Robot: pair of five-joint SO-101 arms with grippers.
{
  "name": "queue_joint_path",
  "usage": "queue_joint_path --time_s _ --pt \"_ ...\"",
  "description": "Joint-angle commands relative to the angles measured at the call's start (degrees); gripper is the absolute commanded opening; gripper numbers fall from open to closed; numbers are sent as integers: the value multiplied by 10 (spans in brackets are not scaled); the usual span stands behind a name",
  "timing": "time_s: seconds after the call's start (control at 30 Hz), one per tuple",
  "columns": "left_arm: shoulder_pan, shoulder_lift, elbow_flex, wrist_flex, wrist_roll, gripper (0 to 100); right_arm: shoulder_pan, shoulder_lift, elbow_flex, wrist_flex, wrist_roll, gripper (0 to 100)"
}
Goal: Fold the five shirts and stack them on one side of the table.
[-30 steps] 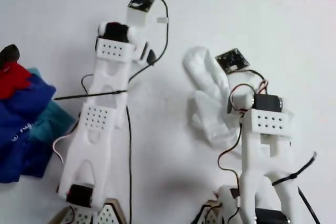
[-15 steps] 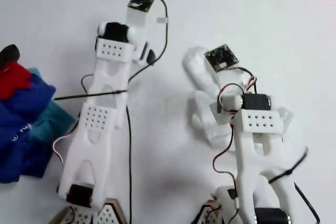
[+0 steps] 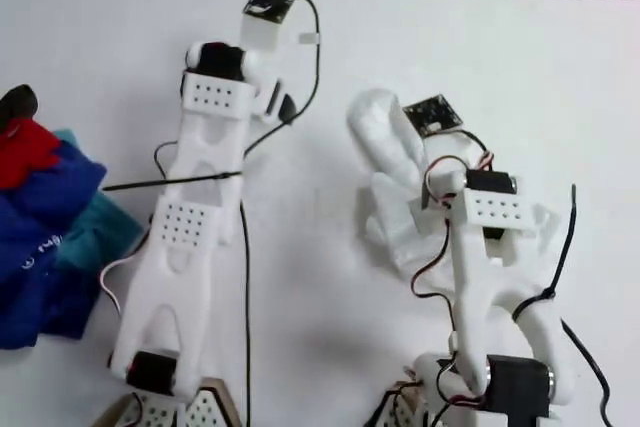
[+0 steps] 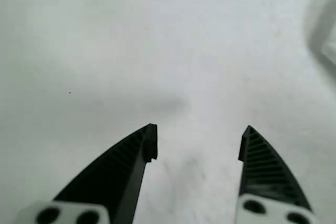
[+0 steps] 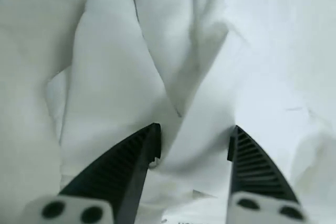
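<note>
Hovering spread-open, the right gripper (image 5: 193, 142) sits over one crumpled white shirt (image 3: 385, 137) mid-table; the left gripper (image 4: 198, 142), spread too, hangs above the table (image 3: 560, 77). One red-blue-teal pile (image 3: 45, 227) lies at the left edge, print unreadable.

Two arms (image 3: 190, 227) (image 3: 490, 277), two claws (image 4: 197, 142) (image 5: 194, 142), one white shirt (image 3: 383, 137), one heap of coloured shirts (image 3: 45, 232).
</note>
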Motion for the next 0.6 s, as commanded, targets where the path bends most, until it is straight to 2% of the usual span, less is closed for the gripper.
queue_joint_path --time_s 0.0,0.07,0.13,0.37,0.57 --pt "-4 -46 -17 4 -3 267 13 -1 -6 -8 0 127" --pt "-4 -46 -17 4 -3 267 13 -4 -7 -11 -3 2" --pt "-4 -46 -17 4 -3 267 13 -5 -7 -15 -4 39" --pt "-33 -49 -17 10 -4 267 7 -25 -48 4 -5 19" --pt "-93 -65 -16 12 -4 267 -84 -113 -160 128 -11 19"
